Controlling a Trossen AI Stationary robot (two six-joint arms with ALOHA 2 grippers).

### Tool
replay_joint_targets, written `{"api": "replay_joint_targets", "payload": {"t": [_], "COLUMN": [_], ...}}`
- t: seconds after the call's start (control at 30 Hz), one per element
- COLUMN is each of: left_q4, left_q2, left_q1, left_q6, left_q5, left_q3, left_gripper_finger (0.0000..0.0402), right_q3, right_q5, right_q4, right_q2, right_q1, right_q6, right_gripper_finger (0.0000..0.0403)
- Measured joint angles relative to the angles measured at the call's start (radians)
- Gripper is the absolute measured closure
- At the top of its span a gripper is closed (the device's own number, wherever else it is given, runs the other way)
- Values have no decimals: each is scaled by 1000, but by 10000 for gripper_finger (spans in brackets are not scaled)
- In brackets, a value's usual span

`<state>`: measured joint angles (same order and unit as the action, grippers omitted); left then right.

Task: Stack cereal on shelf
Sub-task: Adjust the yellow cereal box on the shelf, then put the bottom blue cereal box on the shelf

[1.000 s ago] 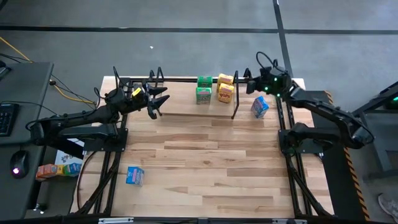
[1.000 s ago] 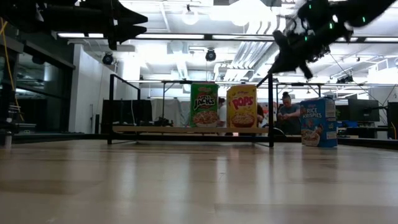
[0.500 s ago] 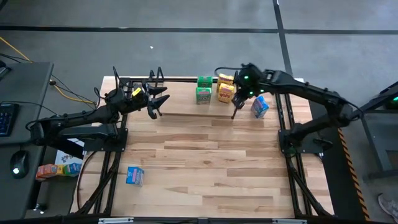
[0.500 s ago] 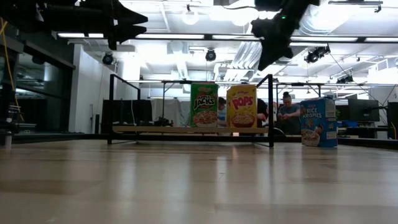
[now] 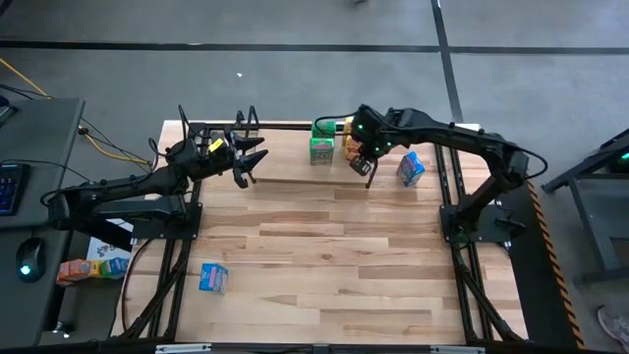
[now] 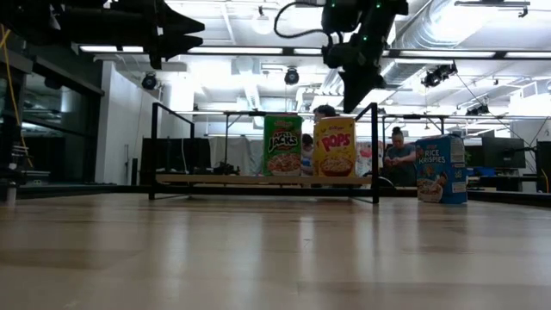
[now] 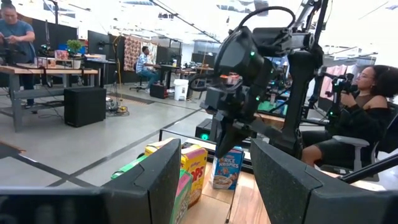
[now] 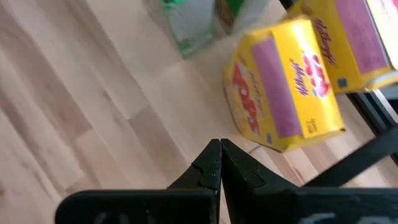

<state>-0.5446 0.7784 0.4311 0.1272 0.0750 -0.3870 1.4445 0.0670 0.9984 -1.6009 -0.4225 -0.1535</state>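
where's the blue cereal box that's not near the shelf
In the high view the blue cereal box lies alone on the table's near left part, far from the shelf and below the waiting left arm.

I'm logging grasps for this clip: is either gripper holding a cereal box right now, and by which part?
Nothing is held. The right gripper is shut and empty above the shelf, beside a yellow Pops box. The left gripper is open and empty.

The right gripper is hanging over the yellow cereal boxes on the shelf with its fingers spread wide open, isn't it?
Not quite. The right gripper does hang over the yellow cereal boxes on the shelf, but its fingers are shut, tips pressed together and holding nothing. The right wrist view shows this plainly.
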Motion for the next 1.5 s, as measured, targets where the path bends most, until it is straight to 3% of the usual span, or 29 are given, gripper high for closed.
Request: {"api": "replay_joint_targets", "payload": {"t": [0.5,1.0,1.13,1.33,1.5], "left_q4": [1,1,1,1,18], "left_q2": [0,0,0,0,0], "left_q1": [0,0,0,0,0], "left_q6": [0,0,0,0,0], "left_q5": [0,0,0,0,0], "left_q3": [0,0,0,0,0], "left_gripper_finger": [216,216,216,216,216], "right_q3": [1,1,0,11,13], "right_q5": [168,219,283,157,199], "right_q4": [31,22,-5,-17,13], "right_q2": [-25,-25,-25,4,92], "right_q1": [0,-2,-3,1,20], "right_q6": [-29,-24,1,94,97], "right_gripper_finger": [403,403,403,403,403]}}
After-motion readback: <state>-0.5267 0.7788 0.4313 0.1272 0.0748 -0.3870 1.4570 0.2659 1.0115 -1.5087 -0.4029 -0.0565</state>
